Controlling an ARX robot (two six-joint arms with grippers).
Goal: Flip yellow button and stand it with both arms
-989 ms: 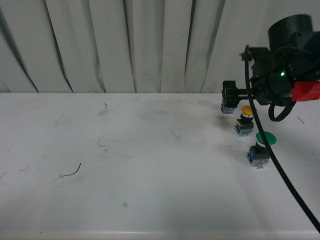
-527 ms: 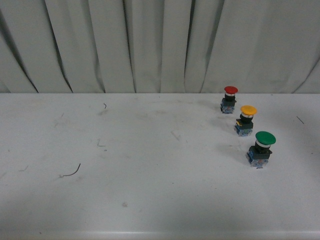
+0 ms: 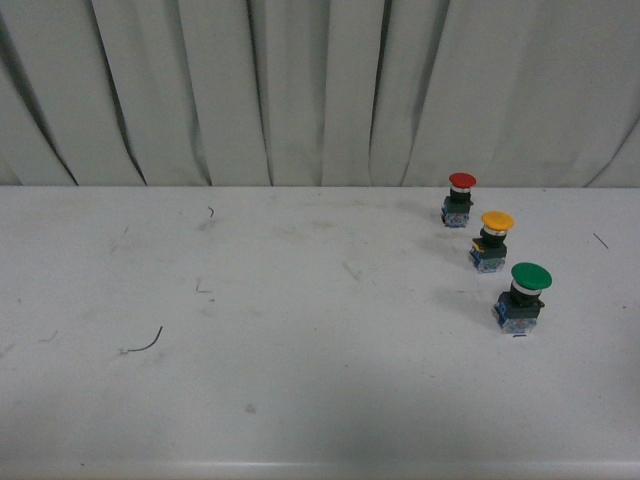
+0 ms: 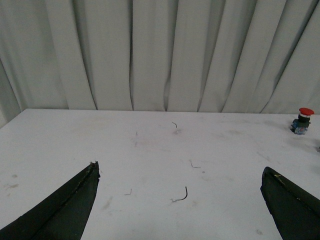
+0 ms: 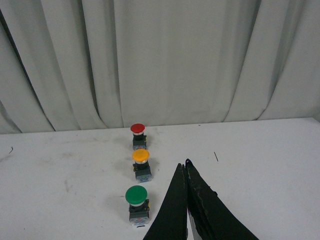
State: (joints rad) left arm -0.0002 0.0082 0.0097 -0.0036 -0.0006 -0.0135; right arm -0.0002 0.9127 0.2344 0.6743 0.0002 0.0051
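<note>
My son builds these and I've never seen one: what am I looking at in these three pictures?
A two-armed robot photographs one white table from three cameras. The body camera sees no arms, only three push-button switches standing upright in a row: a red-capped button, a yellow-capped button and a larger green-capped button. The left wrist camera shows the black left claw spread open, holding nothing. The right wrist camera shows the black right claw closed and empty, beside the buttons. Stray bits of dark wire lie on the table.

Right arm has left front view.
</note>
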